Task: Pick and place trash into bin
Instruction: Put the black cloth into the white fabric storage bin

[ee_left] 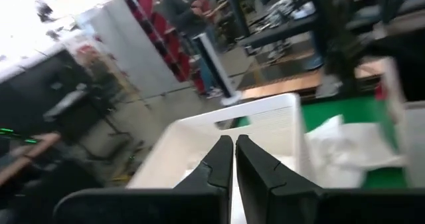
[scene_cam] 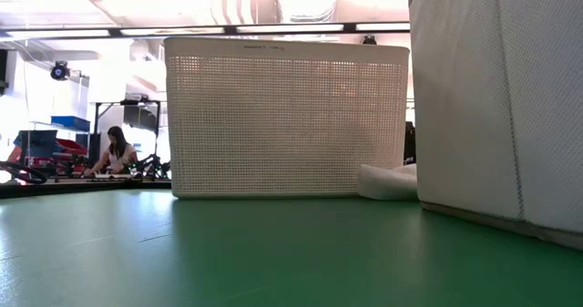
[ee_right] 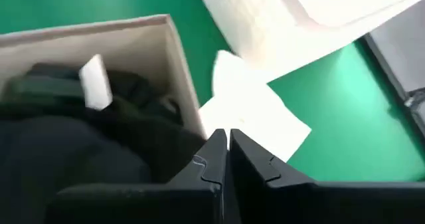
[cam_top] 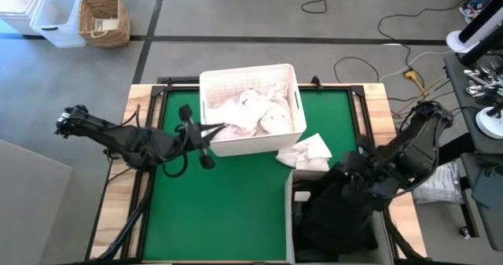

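The white tub [cam_top: 247,108] stands at the table's far middle with crumpled white sheets [cam_top: 251,112] inside; it also fills the low view [scene_cam: 287,116]. More white sheets [cam_top: 306,151] lie in a loose heap on the green mat to its right, seen too in the right wrist view [ee_right: 255,111]. Dark green and black garments [cam_top: 338,218] fill a light-walled box at the near right. My left gripper [cam_top: 203,138], shut, hovers at the tub's left wall [ee_left: 234,144]. My right gripper [cam_top: 350,164] is shut [ee_right: 226,136] above the loose sheets beside the box's wall [ee_right: 176,71].
The light fabric box [scene_cam: 501,97] takes up the table's near right corner. Open green mat [cam_top: 220,210] lies in front of the tub. On the floor beyond the table stand a wicker basket [cam_top: 104,19] and plastic bins [cam_top: 55,17]. A person sits far behind [scene_cam: 117,150].
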Robot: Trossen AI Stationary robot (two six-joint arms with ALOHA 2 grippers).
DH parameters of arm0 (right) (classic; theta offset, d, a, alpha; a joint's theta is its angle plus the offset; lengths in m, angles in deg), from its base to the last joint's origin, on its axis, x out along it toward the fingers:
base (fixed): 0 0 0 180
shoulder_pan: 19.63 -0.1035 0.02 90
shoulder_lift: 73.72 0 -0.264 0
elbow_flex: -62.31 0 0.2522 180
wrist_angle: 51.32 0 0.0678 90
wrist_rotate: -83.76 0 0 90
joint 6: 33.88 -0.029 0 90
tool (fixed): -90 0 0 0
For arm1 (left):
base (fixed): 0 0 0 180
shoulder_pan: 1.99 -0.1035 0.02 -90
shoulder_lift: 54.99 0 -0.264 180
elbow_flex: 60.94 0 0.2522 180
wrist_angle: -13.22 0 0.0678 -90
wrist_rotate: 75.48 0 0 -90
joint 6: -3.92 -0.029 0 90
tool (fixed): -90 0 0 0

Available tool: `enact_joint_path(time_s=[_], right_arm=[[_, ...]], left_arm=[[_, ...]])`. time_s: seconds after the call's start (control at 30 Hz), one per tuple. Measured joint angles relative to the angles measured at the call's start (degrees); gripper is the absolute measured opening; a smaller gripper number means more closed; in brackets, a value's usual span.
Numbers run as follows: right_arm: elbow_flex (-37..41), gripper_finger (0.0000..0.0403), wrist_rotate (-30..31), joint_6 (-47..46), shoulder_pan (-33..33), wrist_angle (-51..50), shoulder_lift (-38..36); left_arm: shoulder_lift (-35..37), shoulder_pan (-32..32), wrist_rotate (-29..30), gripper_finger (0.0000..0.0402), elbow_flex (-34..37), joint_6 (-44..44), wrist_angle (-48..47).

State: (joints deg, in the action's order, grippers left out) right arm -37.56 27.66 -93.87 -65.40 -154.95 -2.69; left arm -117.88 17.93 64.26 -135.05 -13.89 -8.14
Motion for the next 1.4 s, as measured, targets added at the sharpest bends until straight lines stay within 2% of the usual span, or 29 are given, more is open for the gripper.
enact_joint_path(time_s=[0.1, 0.17, 0.37, 0.63, 0.87, 1.0, 1.2, 1.4], right_arm=[[1.7, 0.0013, 0.3, 0.8, 1.8, 0.1, 0.7], [3.1, 0.0013, -1.6, 0.7, 3.0, 0.1, 1.6], [5.0, 0.0013, -11.2, 0.0, 4.2, 5.3, 4.3], [5.1, 0.0013, -16.2, -0.8, 4.2, 18.8, 7.8], [5.2, 0.0013, -23.7, -6.1, 4.1, 23.0, 11.6], [4.9, 0.0013, -23.4, -7.5, 3.8, 22.5, 11.2], [2.5, 0.0013, -16.5, -4.0, 3.8, 21.8, 8.3], [0.4, 0.0013, -13.9, -6.7, 5.2, 12.6, 6.6]], left_arm=[[0.4, -1.4, 3.9, 0.0001, -0.3, -4.5, -0.3], [0.8, -2.7, 6.5, 0.0001, -0.3, -7.1, -1.1], [1.7, -7.5, 6.4, 0.0001, -0.3, -10.0, -5.3], [1.7, -9.6, 6.5, 0.0001, -0.3, -10.4, -9.1], [3.5, -10.3, 6.7, 0.0001, -0.3, -12.3, -9.2], [3.8, -10.3, 6.7, 0.0001, -0.3, -12.4, -9.5], [4.3, -10.8, 6.7, 0.0001, -0.3, -14.1, -10.1], [6.8, -11.5, 6.8, 0.0001, -0.3, -14.1, -10.6]])
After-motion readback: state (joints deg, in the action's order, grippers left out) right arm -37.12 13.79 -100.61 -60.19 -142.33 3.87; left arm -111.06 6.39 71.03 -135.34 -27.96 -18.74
